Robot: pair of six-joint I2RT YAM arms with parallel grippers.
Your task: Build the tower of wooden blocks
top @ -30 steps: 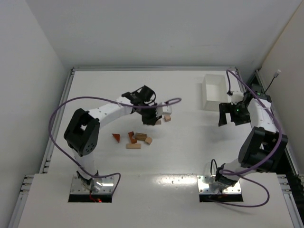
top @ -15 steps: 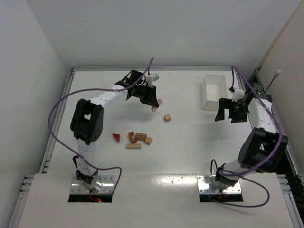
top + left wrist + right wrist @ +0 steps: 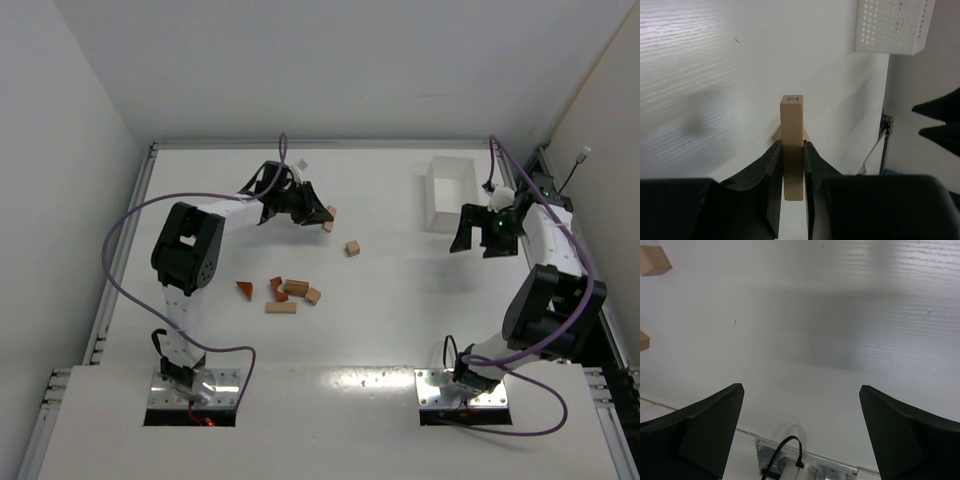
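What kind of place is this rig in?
Likely a robotics lab test cell: a white table boxed in by plain white walls, left arm and right arm bolted at its near edge, loose wooden toy blocks.

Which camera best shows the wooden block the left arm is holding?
The left wrist view: the pale wooden block stands mid-frame, pinched in the left tool. The top view shows it only as a tan speck at that arm's tip. The right wrist view catches tan block corners at its edge; whether either is this one is unclear.
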